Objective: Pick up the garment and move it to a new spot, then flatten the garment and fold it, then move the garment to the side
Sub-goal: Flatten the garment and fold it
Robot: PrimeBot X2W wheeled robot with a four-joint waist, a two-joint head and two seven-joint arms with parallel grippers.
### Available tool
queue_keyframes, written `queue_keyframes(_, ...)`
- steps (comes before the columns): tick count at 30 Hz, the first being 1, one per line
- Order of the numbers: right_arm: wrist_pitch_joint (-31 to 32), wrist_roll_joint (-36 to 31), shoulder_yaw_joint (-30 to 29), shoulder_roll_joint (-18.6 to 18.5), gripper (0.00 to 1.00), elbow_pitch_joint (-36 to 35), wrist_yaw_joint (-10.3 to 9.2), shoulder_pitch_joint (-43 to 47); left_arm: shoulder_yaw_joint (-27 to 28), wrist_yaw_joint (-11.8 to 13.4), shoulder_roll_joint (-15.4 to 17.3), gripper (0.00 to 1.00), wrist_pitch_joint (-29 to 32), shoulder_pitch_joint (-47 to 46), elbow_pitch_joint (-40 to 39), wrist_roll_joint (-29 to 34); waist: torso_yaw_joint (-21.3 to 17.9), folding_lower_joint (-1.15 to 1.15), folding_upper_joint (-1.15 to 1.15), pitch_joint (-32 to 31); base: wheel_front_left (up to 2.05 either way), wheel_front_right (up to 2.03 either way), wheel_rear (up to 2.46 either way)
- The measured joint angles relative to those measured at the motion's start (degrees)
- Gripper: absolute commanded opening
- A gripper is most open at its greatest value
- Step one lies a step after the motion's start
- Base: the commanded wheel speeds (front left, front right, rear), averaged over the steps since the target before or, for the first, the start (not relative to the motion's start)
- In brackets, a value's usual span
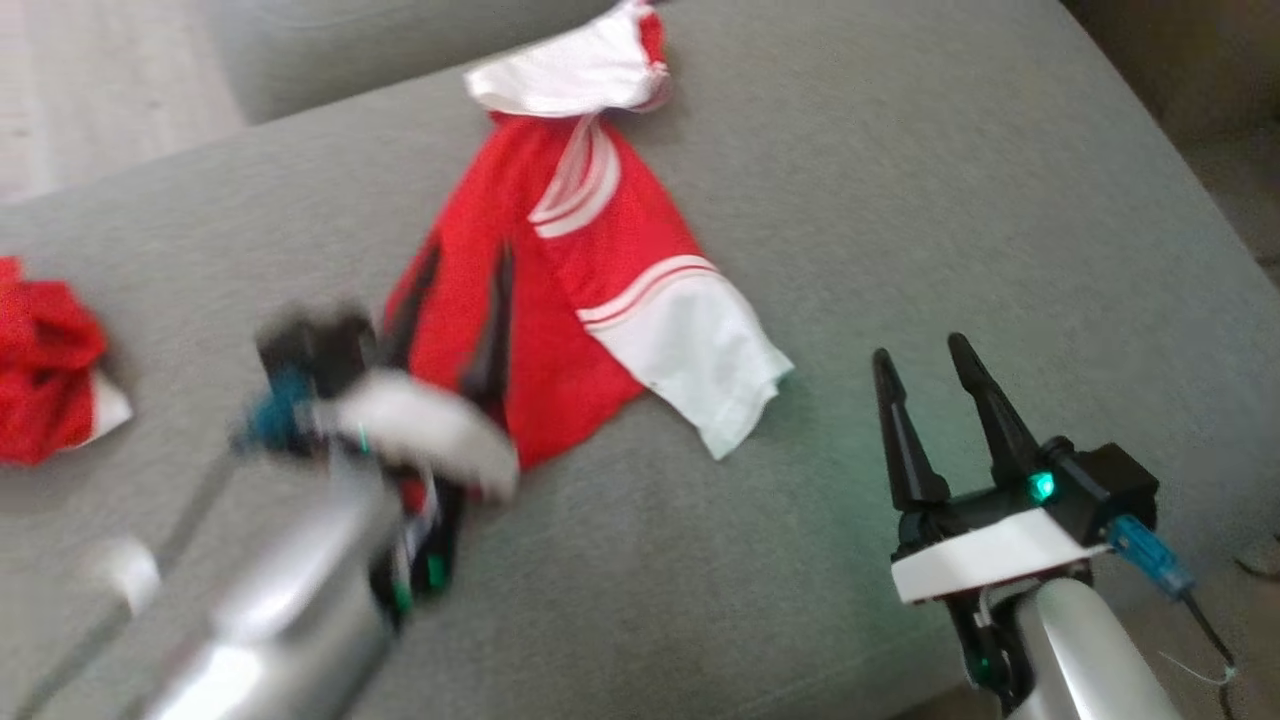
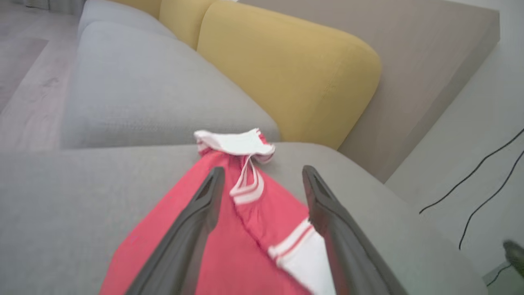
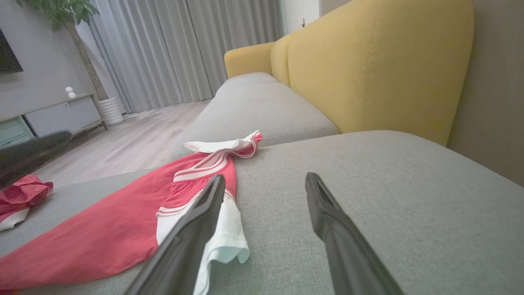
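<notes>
- The red-and-white jersey garment (image 1: pixel 560 300) is seen lying crumpled at the upper middle of the head view, on the grey fabric sofa cushion (image 1: pixel 900 200).
- The left gripper (image 2: pixel 263 172), blurred at the lower left, is held wide over the red panel, with nothing between its fingers.
- The right gripper (image 1: pixel 920 350) is spread wide at the lower right, above bare cushion, near the white sleeve end (image 1: pixel 700 370).
- Flattening is judged to be the step in hand. Opposite edges should be pinched thinly, so the cushion cover is not caught.
- The white band (image 1: pixel 580 70) bunched at the top should be drawn outward before any fold is made.
- The crumpled red cloth bundle (image 1: pixel 45 360) at the far left should be left undisturbed.
</notes>
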Motion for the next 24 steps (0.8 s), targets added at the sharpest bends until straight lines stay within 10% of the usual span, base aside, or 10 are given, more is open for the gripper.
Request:
queue_keyframes(8, 0.0, -3.8, -2.0, 0.0, 1.00, 0.7, 0.00, 1.5, -2.8, 6.4, 3.0, 1.00, -1.6, 16.1, -7.7, 2.6, 6.3, 0.00, 0.00, -2.6, 0.00, 0.00, 0.00)
queue_keyframes(24, 0.0, -5.4, -1.4, 0.0, 1.00, 2.1, 0.00, 2.6, -0.4, 4.8, 2.2, 1.00, -2.2, 23.8, 0.7, 2.3, 10.0, 0.01, 0.00, -3.0, 0.00, 0.00, 0.00)
